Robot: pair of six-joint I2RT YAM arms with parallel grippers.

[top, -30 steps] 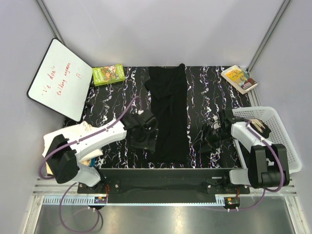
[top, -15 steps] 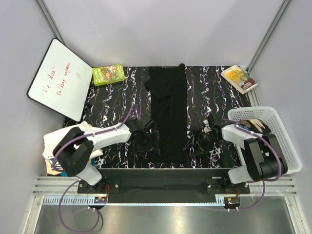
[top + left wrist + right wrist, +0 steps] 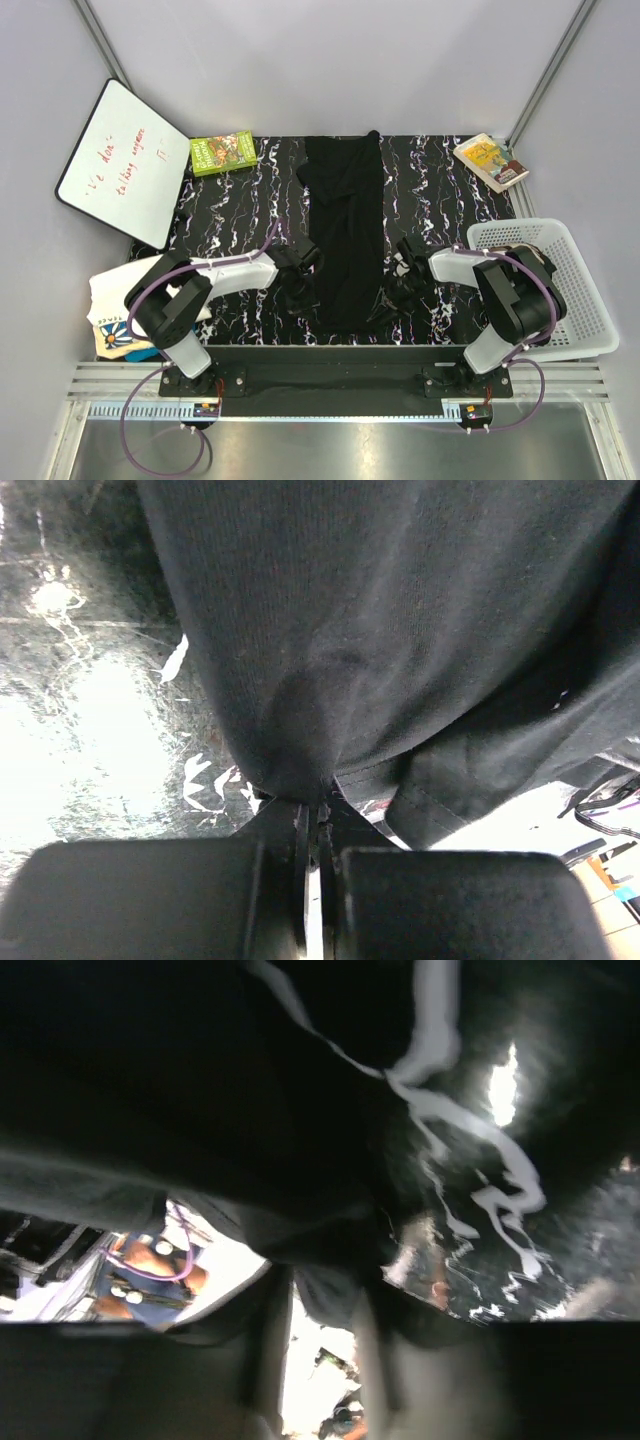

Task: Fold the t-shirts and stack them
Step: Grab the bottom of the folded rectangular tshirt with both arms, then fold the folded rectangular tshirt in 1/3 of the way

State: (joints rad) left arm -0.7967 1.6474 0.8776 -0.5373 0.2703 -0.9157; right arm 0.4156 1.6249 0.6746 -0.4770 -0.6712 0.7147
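Note:
A plain black t-shirt [image 3: 345, 220] lies as a long narrow strip down the middle of the marbled black table [image 3: 450, 200]. My left gripper [image 3: 305, 278] is at the strip's near left edge. In the left wrist view it [image 3: 318, 805] is shut, with black t-shirt cloth [image 3: 400, 630] pinched between the tips. My right gripper [image 3: 392, 290] is at the near right edge. Its wrist view is blurred, and the right gripper [image 3: 320, 1300] has a fold of the black t-shirt [image 3: 200, 1110] caught between its fingers. A white t-shirt [image 3: 115, 310] with a printed corner lies on the table's near left corner.
A whiteboard [image 3: 122, 165] with red writing leans at the far left. A green book [image 3: 223, 152] lies beside it. Another book [image 3: 490, 161] sits at the far right corner. A white slatted basket [image 3: 565, 300] stands at the right, close to the right arm.
Both arms moved inward and down to the black t-shirt's near end. Both grippers closed, the left on the left edge and the right on the right edge. The strip's near end bunched narrower.

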